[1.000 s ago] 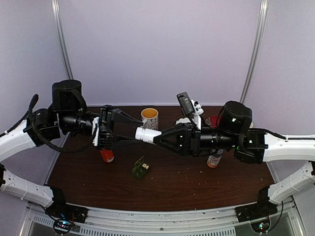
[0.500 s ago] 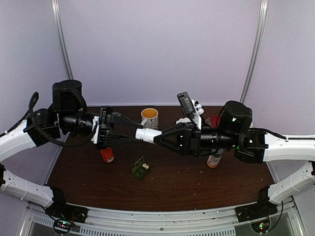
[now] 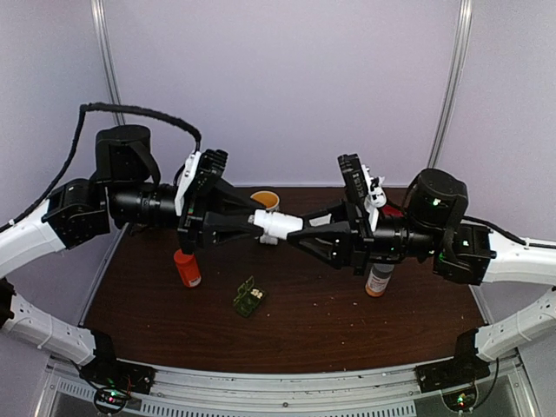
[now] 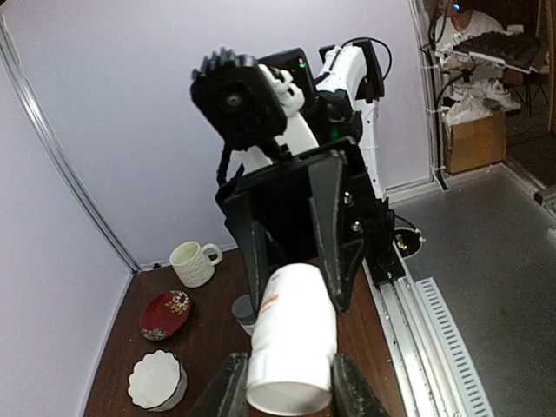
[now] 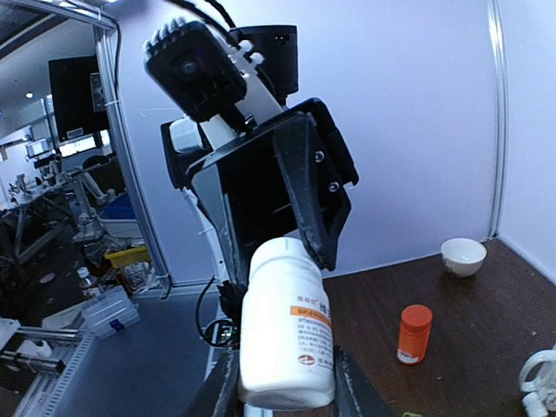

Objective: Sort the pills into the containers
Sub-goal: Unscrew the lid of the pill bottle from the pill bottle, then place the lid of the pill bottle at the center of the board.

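Left gripper (image 3: 254,224) pinches the cap end of the white pill bottle (image 3: 278,226), and my right gripper (image 3: 300,231) clamps its body, above the table (image 3: 347,321). The dark green pill box (image 3: 248,298) lies toward the front edge. I'd twist slowly with the right grip firm, mouth tilted up.

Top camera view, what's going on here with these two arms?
Both arms hold one white bottle in the air above the table. The right claw grips its labelled body; the left claw is closed on the other end, probably to open it. The green pill box lies on the table below.
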`<state>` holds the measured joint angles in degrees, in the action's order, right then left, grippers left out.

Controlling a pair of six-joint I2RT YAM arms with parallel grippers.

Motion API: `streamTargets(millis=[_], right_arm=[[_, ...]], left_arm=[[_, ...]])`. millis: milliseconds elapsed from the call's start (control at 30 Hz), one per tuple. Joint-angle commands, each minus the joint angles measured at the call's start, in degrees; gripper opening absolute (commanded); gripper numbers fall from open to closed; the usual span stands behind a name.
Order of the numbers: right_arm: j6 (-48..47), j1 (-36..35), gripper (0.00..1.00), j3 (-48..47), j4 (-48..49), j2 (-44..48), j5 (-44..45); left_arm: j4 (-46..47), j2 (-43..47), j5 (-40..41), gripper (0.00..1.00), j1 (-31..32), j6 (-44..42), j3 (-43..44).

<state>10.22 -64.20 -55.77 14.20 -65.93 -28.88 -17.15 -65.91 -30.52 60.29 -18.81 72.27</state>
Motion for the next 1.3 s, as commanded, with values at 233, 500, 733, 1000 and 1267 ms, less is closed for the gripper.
streamTargets(millis=[233,500,733,1000,1267], right_arm=[[-19.68,-0.30,0.04,5.45,1.56,5.20,14.55],[-16.94,-0.24,0.00,12.67,10.75,9.25,18.69],[-10.50,-0.22,0.00,15.95,15.59,8.07,18.25],[-5.29,-0.27,0.01,24.03,31.28,5.62,14.49],[-3.31,-0.28,0.00,25.71,35.14,2.50,15.06]], left_arm=[[-1.28,-5.27,4.62,0.03,1.48,42.96,10.86],[-2.81,-0.42,14.02,0.05,1.29,46.80,8.68],[-19.69,-0.04,23.86,0.04,-4.34,49.94,8.51],[-30.75,-4.12,32.53,0.08,-7.91,49.75,0.42],[-32.76,-13.09,41.37,0.06,-8.00,49.66,-6.95]])
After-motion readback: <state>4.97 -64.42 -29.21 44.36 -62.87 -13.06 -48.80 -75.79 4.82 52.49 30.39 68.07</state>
